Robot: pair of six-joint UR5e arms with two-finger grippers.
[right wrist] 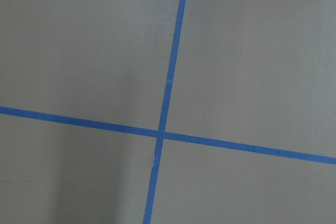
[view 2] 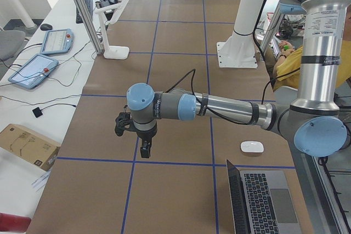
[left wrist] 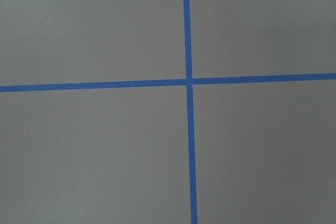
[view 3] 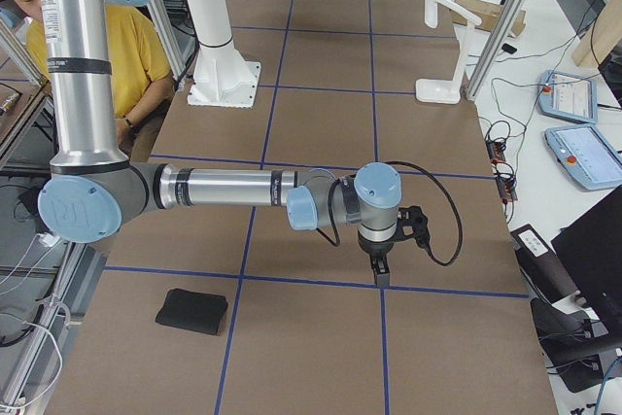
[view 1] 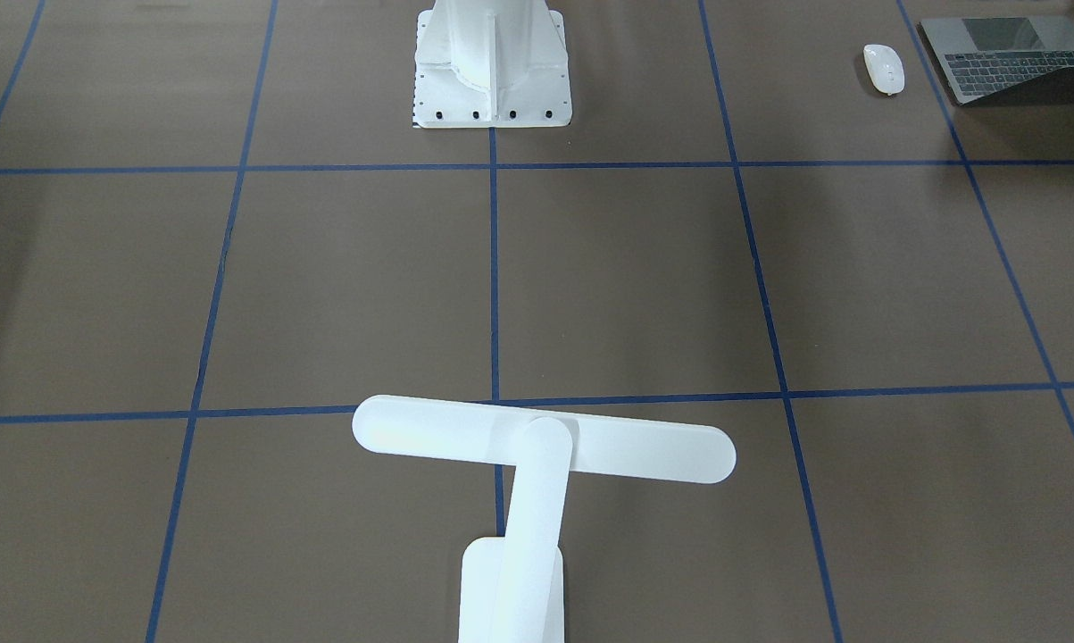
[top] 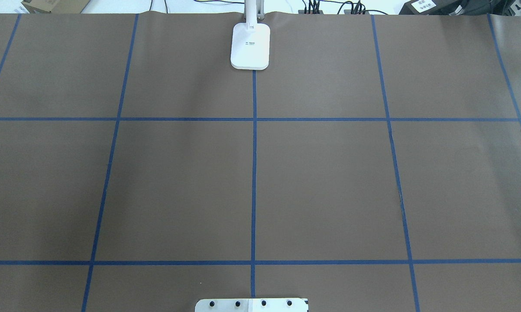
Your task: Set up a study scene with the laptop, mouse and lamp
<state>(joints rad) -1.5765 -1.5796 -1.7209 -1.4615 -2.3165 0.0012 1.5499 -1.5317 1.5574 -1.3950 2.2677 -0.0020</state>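
The grey laptop (view 1: 1010, 58) lies open at the table's end on my left side, also in the exterior left view (view 2: 263, 201). The white mouse (view 1: 884, 69) lies just beside it (view 2: 252, 147). The white T-shaped lamp (view 1: 544, 442) stands upright at the table's far middle edge; its base shows in the overhead view (top: 250, 45). My left gripper (view 2: 145, 149) hangs over bare table, away from the mouse. My right gripper (view 3: 377, 274) hangs over a tape crossing. I cannot tell whether either is open or shut. Neither holds anything that I can see.
The white robot pedestal (view 1: 492, 71) stands at the middle of my side. A flat black pad (view 3: 192, 310) lies at the table's end on my right. A person in yellow (view 3: 136, 55) sits behind the pedestal. Tablets and cables (view 3: 573, 123) lie beyond the far edge.
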